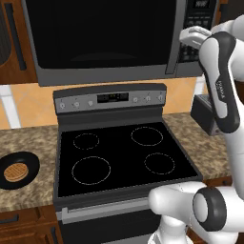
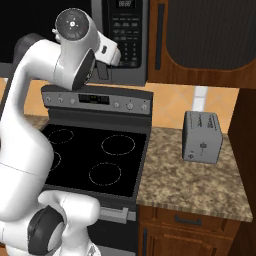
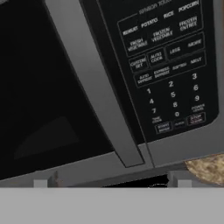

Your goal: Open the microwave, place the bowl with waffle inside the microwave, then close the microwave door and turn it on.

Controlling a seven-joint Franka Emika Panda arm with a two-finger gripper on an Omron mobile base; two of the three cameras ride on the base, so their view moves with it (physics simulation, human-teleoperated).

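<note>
Meanwhile the bowl (image 1: 19,170) holds the waffle (image 1: 15,171); hand (image 3: 112,183) spread wide, empty

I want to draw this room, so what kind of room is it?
It looks like a kitchen. A stove with round burners sits between speckled stone counters, a big microwave hangs above it, and a grey toaster stands nearby.

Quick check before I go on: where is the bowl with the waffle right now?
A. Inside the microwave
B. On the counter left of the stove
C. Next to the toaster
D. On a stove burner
B: the bowl with the waffle in it sits on the counter left of the stove, and the microwave door is shut.
</note>
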